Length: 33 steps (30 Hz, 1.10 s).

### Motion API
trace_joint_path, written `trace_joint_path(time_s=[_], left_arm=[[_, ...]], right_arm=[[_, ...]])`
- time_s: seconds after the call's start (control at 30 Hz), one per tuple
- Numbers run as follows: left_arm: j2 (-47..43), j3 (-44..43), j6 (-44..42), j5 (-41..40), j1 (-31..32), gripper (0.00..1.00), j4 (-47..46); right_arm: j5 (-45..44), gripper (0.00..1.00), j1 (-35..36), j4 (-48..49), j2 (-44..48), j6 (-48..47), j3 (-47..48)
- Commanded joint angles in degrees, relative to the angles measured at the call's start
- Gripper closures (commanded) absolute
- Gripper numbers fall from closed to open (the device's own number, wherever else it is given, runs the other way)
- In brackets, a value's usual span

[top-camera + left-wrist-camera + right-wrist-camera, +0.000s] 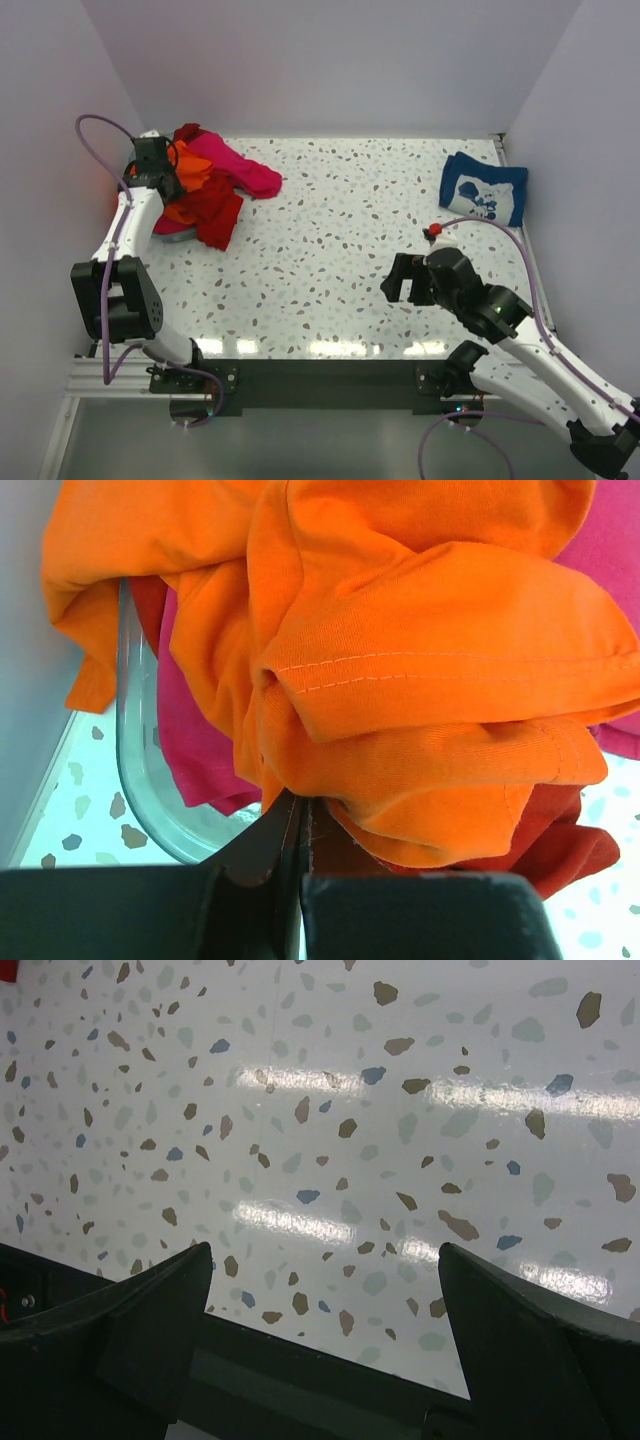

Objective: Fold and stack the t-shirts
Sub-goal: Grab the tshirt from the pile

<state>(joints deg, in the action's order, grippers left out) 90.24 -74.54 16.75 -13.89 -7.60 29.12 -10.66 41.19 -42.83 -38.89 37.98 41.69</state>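
A heap of t-shirts lies at the table's back left. The orange t-shirt (pixel 190 172) is on top, the hot pink one (pixel 240 168) spreads to the right, and the red one (pixel 215 212) hangs at the front. My left gripper (pixel 168 186) is down in the heap. In the left wrist view its jaws (pixel 300 802) are shut on a fold of the orange t-shirt (pixel 430 660), with pink cloth (pixel 200 750) and red cloth (pixel 565 850) around it. A folded navy t-shirt with white print (pixel 483 190) lies at the back right. My right gripper (pixel 402 282) is open and empty (pixel 325 1260) over bare table.
A clear plastic bin (pixel 135 770) sits under the heap, its rim also showing in the top view (pixel 178 237). White walls enclose the table on the left, back and right. The dark front rail (pixel 320 375) runs along the near edge.
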Motion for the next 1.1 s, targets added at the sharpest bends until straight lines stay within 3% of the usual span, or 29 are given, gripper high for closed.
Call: trace_joint_path(time_s=[0.0, 0.33, 0.47, 0.63, 0.77, 0.97, 1.07], left_arm=[[-1.11, 0.19, -0.41, -0.17, -0.67, 1.00, -2.41], [-9.37, 0.37, 1.27, 1.41, -0.23, 1.00, 0.49], [-9.73, -1.48, -0.84, -5.34, 4.07, 1.00, 2.08], [-5.88, -5.77, -2.69, -15.63, 14.17, 0.69, 3.74], [-3.14, -7.98, -3.22, -18.10, 15.50, 0.65, 4.19], [1.59, -8.43, -5.67, -21.34, 17.87, 0.41, 3.22], [3.62, -8.43, -6.12, -24.33, 19.02, 0.39, 3.13]], right_arm=[[0.72, 0.01, 0.12, 1.26, -0.04, 0.70, -0.47], [0.55, 0.01, 0.21, 0.99, 0.49, 0.78, -0.56], [1.51, 0.02, 0.21, 2.31, 0.05, 1.22, -1.26], [3.53, 0.01, 0.12, 4.68, -0.39, 2.19, -2.40], [3.10, 0.01, 0.12, 3.81, 0.31, 2.19, -1.97], [2.57, 0.01, 0.12, 3.19, 1.01, 2.28, -2.05], [3.01, 0.01, 0.12, 3.28, 0.49, 2.37, -2.05]])
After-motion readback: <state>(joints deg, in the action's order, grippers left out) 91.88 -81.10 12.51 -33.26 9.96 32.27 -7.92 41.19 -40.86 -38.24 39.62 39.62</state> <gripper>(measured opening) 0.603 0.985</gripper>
